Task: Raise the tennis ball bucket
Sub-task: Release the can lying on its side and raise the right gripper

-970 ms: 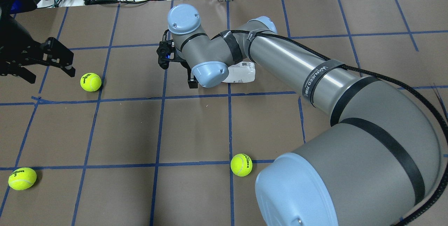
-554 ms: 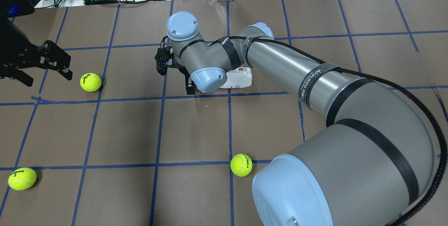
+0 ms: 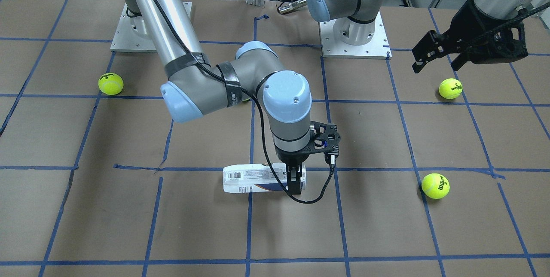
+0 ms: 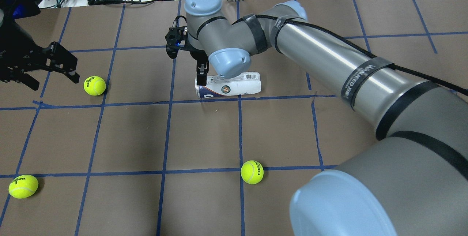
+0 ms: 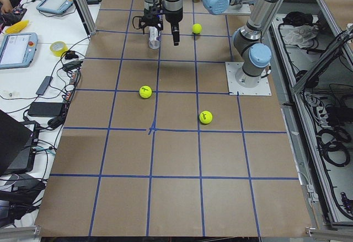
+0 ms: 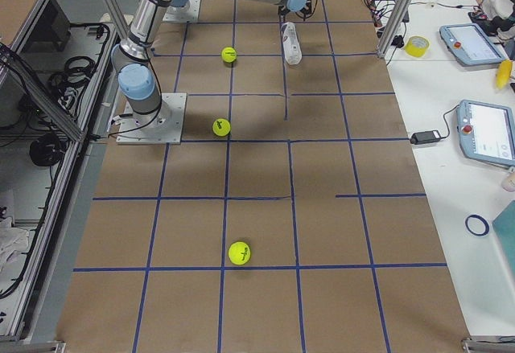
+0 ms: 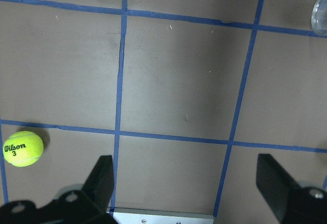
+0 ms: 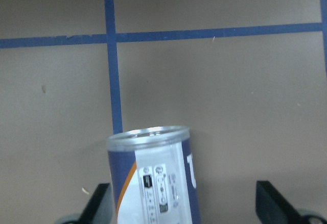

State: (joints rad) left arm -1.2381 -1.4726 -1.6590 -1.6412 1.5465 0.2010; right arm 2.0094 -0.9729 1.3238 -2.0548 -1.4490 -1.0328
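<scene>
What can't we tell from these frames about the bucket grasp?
- Second finger: unseen in overhead and front views, hidden by the wrist or the bucket.
- Bucket contents: the label covers the wall.
- Side views: gripper too small to judge.

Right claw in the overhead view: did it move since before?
Yes. The right claw shifted up the picture, away from the blue tape line that it nearly touched before.
</scene>
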